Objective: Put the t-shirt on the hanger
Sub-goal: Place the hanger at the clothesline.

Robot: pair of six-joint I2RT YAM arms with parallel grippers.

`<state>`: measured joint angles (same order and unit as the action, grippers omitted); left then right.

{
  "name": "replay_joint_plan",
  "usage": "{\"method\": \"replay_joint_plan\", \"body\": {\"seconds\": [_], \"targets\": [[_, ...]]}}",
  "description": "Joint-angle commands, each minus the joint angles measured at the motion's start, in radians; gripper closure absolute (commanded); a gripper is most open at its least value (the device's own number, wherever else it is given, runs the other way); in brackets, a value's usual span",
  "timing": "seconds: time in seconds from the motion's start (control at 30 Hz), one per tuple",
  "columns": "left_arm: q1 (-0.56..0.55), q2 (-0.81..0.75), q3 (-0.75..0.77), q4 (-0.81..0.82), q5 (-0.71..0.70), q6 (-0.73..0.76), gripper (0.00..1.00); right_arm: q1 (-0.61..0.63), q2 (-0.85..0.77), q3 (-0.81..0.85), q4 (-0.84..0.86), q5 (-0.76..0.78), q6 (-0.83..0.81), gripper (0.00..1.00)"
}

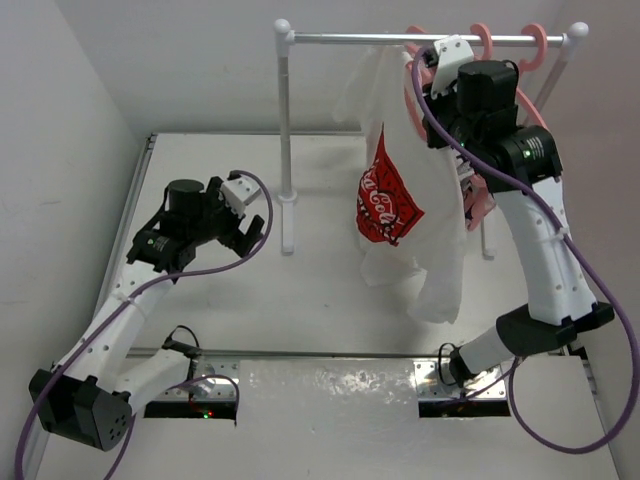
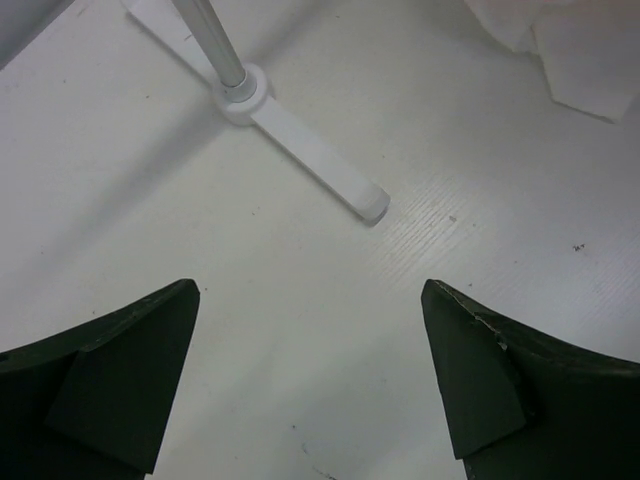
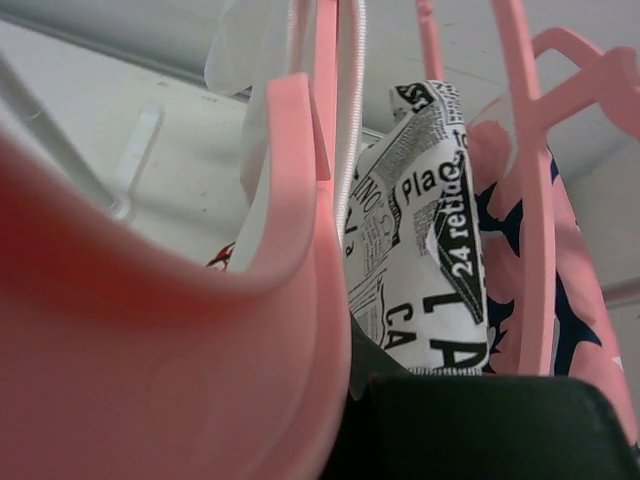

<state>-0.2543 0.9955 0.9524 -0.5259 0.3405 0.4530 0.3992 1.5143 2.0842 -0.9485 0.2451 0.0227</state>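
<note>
The limp, light t-shirt (image 1: 415, 170) is hanging at one o'clock, likely needing a pinch near its collar. Left fingers (image 2: 110, 380) are gaping wide, empty; right fingers (image 3: 480, 425) are closed on the hanger (image 3: 150, 330).

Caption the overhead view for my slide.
Right gripper holds the hanger with the t-shirt at the rack; left gripper hovers open.

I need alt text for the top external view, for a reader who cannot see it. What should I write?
A white t-shirt with a red print hangs below the rail of a white rack, at a salmon-pink hanger, with the right arm raised to it. The left gripper hovers open above the table, left of the rack's post.
</note>
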Motion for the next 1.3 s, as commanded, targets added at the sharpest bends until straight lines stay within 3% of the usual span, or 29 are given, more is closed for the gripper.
{"method": "replay_joint_plan", "body": {"seconds": [0.0, 0.37, 0.6, 1.0, 1.1, 1.23, 1.27], "targets": [[0.02, -0.047, -0.015, 0.07, 0.005, -0.031, 0.09, -0.071, 0.04, 0.051, 0.166, -0.024, 0.1, 1.0], [0.044, -0.101, -0.076, 0.081, -0.003, -0.043, 0.09, -0.111, 0.17, 0.099, 0.37, 0.013, 0.217, 1.0], [0.053, -0.124, -0.095, 0.086, -0.001, -0.045, 0.09, -0.112, 0.201, -0.038, 0.511, 0.063, 0.333, 1.0], [0.072, -0.152, -0.119, 0.067, 0.012, -0.056, 0.09, -0.115, 0.265, -0.062, 0.492, 0.01, 0.395, 1.0], [0.078, -0.152, -0.13, 0.069, 0.031, -0.074, 0.09, -0.117, 0.227, -0.142, 0.501, -0.027, 0.387, 1.0], [0.081, -0.146, -0.135, 0.072, 0.064, -0.086, 0.09, -0.115, 0.155, -0.204, 0.492, -0.113, 0.332, 0.51], [0.082, -0.146, -0.138, 0.072, 0.072, -0.088, 0.09, -0.117, 0.144, -0.204, 0.461, -0.118, 0.321, 0.47]]}}
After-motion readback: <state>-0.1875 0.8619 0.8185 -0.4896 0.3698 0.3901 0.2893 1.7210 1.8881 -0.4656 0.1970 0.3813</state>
